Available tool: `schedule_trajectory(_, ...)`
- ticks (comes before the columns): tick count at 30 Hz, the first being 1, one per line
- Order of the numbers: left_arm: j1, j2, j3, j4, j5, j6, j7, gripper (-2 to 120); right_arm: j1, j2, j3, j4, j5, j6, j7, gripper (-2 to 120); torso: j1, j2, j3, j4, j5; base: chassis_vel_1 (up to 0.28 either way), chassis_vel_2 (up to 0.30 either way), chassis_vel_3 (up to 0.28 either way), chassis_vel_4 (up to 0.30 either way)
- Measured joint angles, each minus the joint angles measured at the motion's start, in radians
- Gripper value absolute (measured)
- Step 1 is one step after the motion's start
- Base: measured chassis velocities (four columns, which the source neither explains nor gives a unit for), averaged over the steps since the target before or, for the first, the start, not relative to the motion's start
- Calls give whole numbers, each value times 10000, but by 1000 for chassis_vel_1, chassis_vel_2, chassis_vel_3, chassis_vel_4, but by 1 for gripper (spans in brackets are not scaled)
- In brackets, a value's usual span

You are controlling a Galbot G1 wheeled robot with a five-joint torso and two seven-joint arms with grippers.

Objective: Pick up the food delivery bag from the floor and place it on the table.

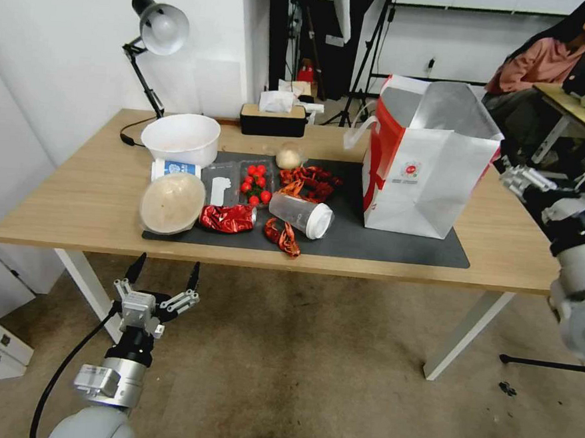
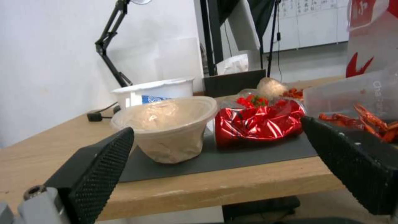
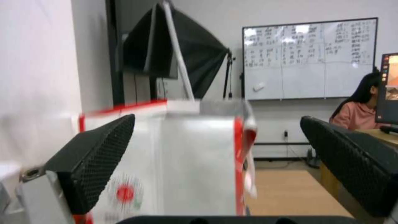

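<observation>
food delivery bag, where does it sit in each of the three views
Head view: the food delivery bag stands upright on the right end of the dark mat, open at the top.
Left wrist view: just a strip of it at the upper right edge, behind the food items.
Right wrist view: close up, centre-left, between the open right end effector fingers.
Shared landmark: the bag's red side panel.

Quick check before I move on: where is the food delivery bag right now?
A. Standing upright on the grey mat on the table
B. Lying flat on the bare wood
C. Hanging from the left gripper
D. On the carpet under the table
A: the food delivery bag stands upright on the dark grey mat on the table, with neither gripper holding it.
</observation>
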Motion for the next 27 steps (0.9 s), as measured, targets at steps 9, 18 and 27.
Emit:
schedule_trajectory(9,-27,43,-64,122,-101,-99,-12,100,-1383,1647,-109,62,-2011,683,-1285,100,-1,-1,0,-1,-2,0,0,0,0)
schedule_trajectory(18,-141,28,-19,336,-83,-187,-9,100,-2111,2806,-433,-414,-3547,1828,-2062,100,1,-1,1,0,-2,0,0,0,0)
schedule_trajectory(27,-227,26,14,471,-82,-246,-7,100,-2657,3808,-600,-914,-4231,2590,-2315,100,1,0,1,-1,-2,0,0,0,0)
